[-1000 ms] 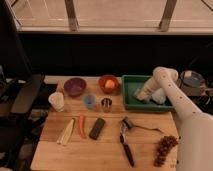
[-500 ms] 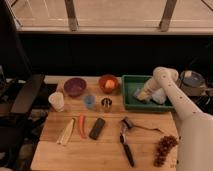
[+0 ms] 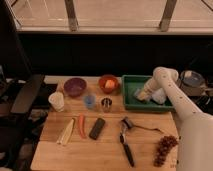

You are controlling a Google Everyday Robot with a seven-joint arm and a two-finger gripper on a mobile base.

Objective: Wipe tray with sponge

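The green tray (image 3: 131, 102) is set at the back right corner of the wooden tabletop (image 3: 107, 150), with the white arm (image 3: 172, 92) bent down into it from the right edge. The gripper (image 3: 145, 93) is lowered inside the tray, near its middle, and a pale block, taken to be the sponge (image 3: 139, 93), is seen just at its tip toward the tray's left half. The fingers are shut, but whether they pinch a thin bit of the sponge or are merely pressed against it cannot be told, since they are merged with the pale block and with the arm's wrist.

The sponge is judged to be light, soft and easily squashed; it is best taken across its short sides, with enough squeeze that it is not dragged out of the grip when rubbed along the floor. The tray is judged to be light, stiff plastic with a smooth floor, so it may be slid along the tabletop under sideways pressure.

The tray's right portion and much of its floor are hidden by the arm, so its state cannot be read. A second pale patch under the wrist cannot be identified.

Along the back edge a purple bowl (image 3: 74, 86) and an orange bowl (image 3: 108, 82) are placed, with a white cup (image 3: 56, 101), a small blue cup (image 3: 89, 101) and a metal cup (image 3: 106, 104) in front. Toward the front edge lie a carrot (image 3: 81, 126), a black block (image 3: 97, 128), a dark-handled utensil (image 3: 126, 145) and red grapes (image 3: 164, 148).
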